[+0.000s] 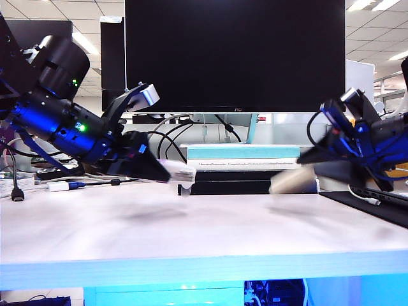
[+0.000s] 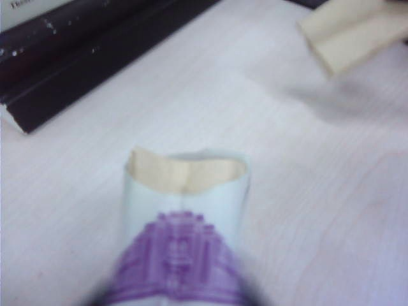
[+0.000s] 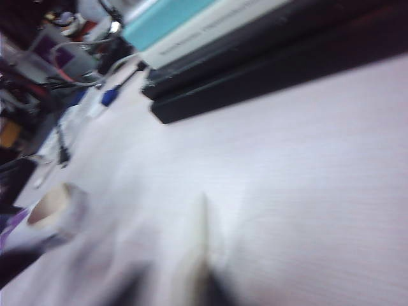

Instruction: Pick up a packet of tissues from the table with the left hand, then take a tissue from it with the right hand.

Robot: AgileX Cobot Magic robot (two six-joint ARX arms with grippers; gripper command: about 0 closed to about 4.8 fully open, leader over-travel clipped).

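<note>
Packet of tissues [image 2: 182, 223] in left gripper [image 1: 167, 171]; right gripper [image 1: 306, 171]

Large black monitor [image 1: 234, 54] fills upper centre of exterior view. Below it, teal-and-white book [image 1: 245, 156] stacked on black flat box [image 1: 236, 186]. White-and-blue cable plug [image 1: 67, 185] at left, black cables [image 1: 167, 137] behind.

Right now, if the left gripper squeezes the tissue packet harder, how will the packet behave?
The packet of tissues, held above the table by the left gripper, is probably soft: its open end bows into a curve. It looks light, since it sticks out from the grip unsupported. Its glossy film may be slippery. The right gripper is at a cream tissue, off to the right.
</note>
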